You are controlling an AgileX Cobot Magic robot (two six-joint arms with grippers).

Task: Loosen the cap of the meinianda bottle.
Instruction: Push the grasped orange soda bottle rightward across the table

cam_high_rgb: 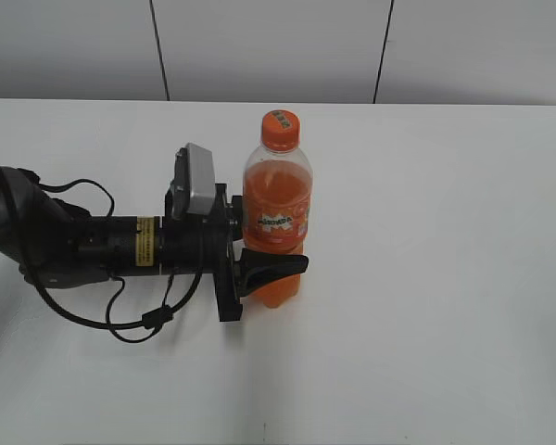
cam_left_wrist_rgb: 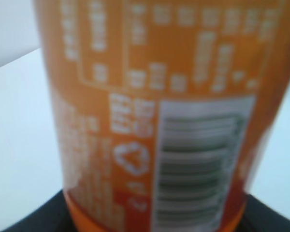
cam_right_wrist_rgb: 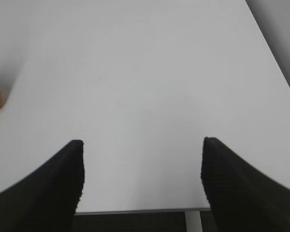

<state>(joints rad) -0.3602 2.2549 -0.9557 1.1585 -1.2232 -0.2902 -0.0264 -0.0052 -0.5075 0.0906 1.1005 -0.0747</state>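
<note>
Your left arm point(cam_high_rgb: 83, 246) lies low across the white table point(cam_high_rgb: 445, 278), reaching in from the left edge of the exterior view, black body stretched out level with a yellow sticker around it and a grey camera box point(cam_high_rgb: 196, 181) on the wrist. Its cables loop on the table below it. Follow it right and there's your left gripper point(cam_high_rgb: 271, 269), clenched on the lower body of the bottle point(cam_high_rgb: 277, 218), one black finger point(cam_high_rgb: 276, 266) wrapping across the front just under the label.

The bottle stands upright near the middle of the table, clear plastic full of orange drink, an orange label band round its middle. The cap point(cam_high_rgb: 281, 130) sits on top, orange, with a small mark on its face. Nothing is touching the cap.

From your left wrist, the bottle point(cam_left_wrist_rgb: 154, 116) fills the frame: blurred white print, a recycling triangle, a barcode, none of it readable.

Over to your right gripper point(cam_right_wrist_rgb: 141, 174): fingers spread wide, released, holding nothing, hanging over bare table point(cam_right_wrist_rgb: 150, 72). The label's lettering is too small to read.
</note>
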